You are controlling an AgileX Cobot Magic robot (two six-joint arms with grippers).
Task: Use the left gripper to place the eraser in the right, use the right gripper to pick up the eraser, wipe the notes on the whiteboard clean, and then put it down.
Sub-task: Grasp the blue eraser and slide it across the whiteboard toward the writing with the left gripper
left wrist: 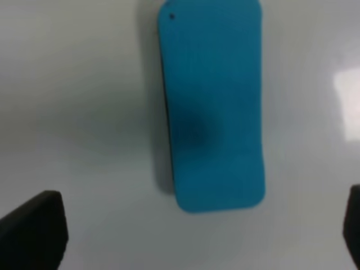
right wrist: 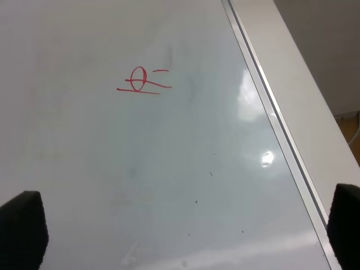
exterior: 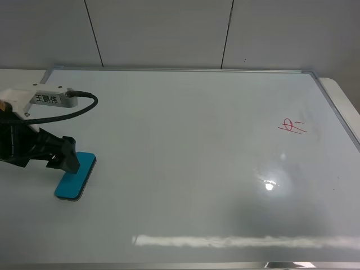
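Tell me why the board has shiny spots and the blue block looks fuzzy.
High view: light glare makes a spot and a streak on the glossy whiteboard. Left wrist view: the eraser is blurred. Right wrist view: another small glint.

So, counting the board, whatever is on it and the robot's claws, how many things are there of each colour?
Blue: 1, the eraser
Red: 1, the notes
White: 1, the whiteboard
Black: 2, the left gripper and the right gripper, the latter with only its fingertips showing
Total: 5
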